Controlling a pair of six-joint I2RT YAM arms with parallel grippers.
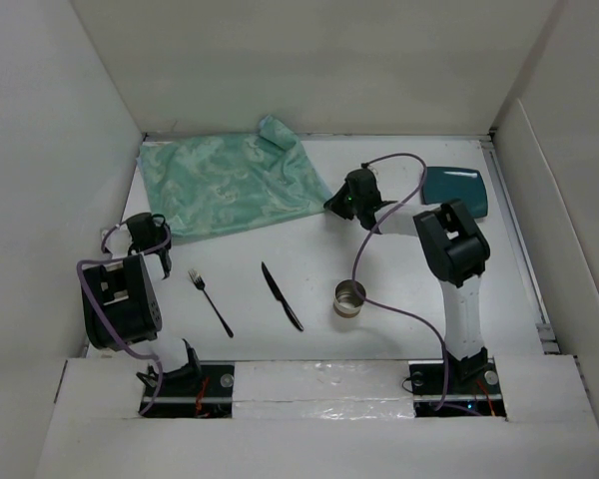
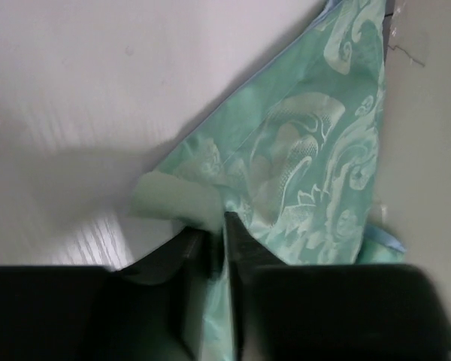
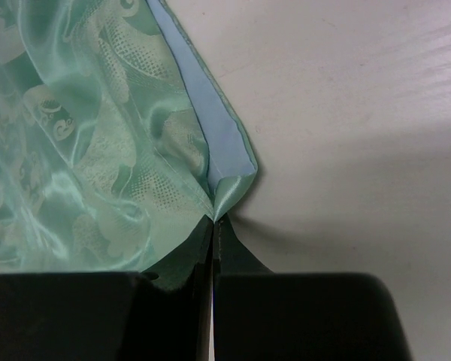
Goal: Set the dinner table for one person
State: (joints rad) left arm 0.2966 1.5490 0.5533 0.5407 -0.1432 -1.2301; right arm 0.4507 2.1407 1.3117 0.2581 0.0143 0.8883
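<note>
The mint-green patterned cloth mat (image 1: 235, 185) lies rumpled at the back left of the white dinner table (image 1: 309, 249). My left gripper (image 1: 160, 242) is at the mat's near-left corner; in the left wrist view it (image 2: 216, 227) is shut with the mat (image 2: 308, 165) pinched between its fingers. My right gripper (image 1: 337, 205) is at the mat's right corner; in the right wrist view it (image 3: 213, 219) is shut on the tip of that corner of the mat (image 3: 98, 135), whose pale blue underside is folded up.
A black fork (image 1: 210, 301) and a black knife (image 1: 282, 296) lie side by side near the front. A small metal cup (image 1: 349, 297) stands to their right. A teal plate (image 1: 454, 190) sits at the back right. White walls enclose the table.
</note>
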